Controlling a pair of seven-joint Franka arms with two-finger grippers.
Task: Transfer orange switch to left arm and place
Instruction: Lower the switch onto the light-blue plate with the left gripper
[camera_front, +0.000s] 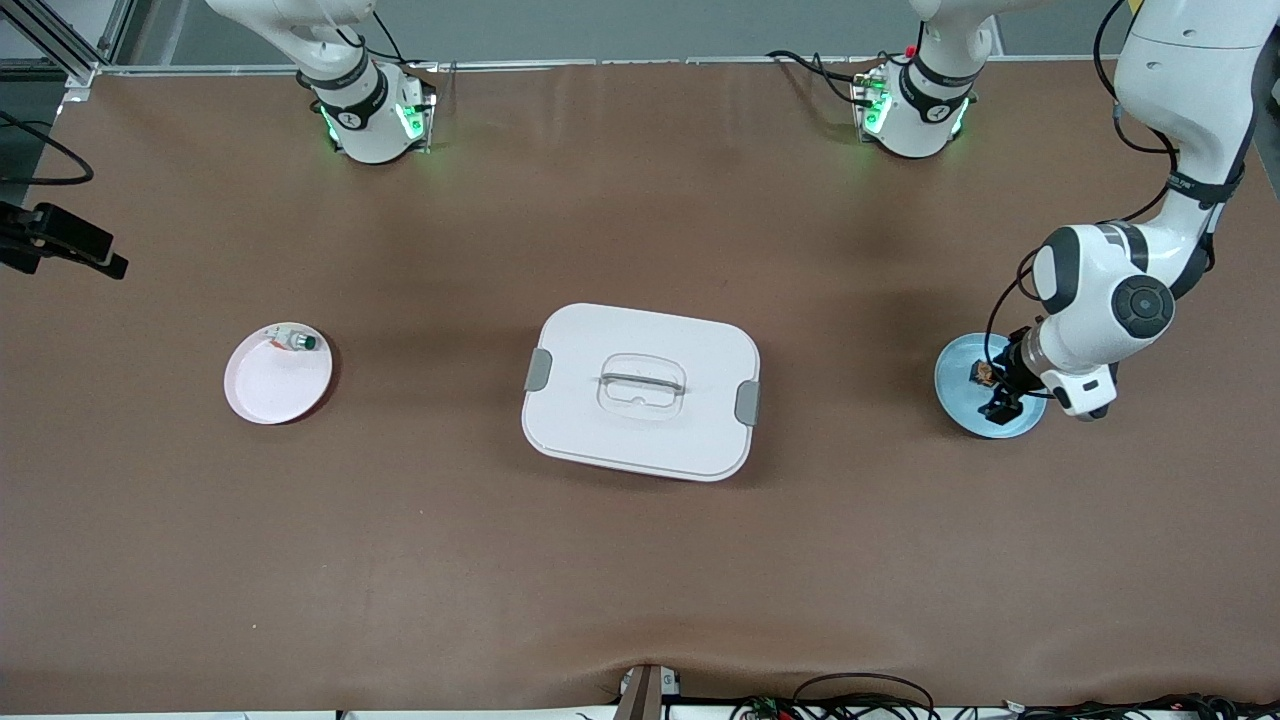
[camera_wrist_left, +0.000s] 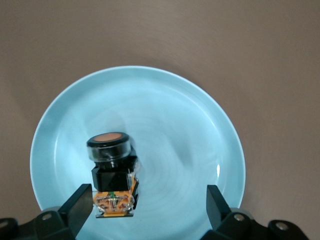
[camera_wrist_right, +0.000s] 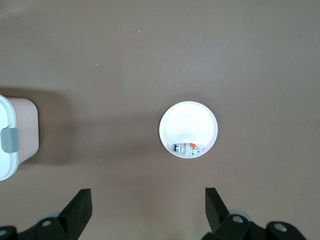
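- The worktop (camera_front: 640, 560) is seen with the box (camera_front: 641, 391) at its middle, between the two plates; the box lies closed and untouched, and it is judged to be the obstacle that any crossing will have to go around or over.
- The left arm (camera_front: 1180, 150) is lowered over the blue plate (camera_front: 955, 385) at its own end of the worktop; the right arm's base (camera_front: 365, 115) and pincer show in the front view.
- The pink plate (camera_front: 278, 380) sits toward the right arm's end of the worktop, with a small green-capped switch (camera_front: 296, 341) lying in it.
- The left pincer (camera_wrist_left: 145, 200) is held wide open just above the blue plate, with one finger (camera_wrist_left: 77, 205) close beside the orange switch and nothing gripped.
- The right pincer (camera_wrist_right: 147, 205) is held wide open and empty, high over bare worktop, with the pink plate in its view; this arm is judged to be waiting.
- The orange switch (camera_wrist_left: 111, 170) lies on the blue plate, ungrasped. The task is judged to be at its very start: pick-up, handover and set-down are all left to be done.
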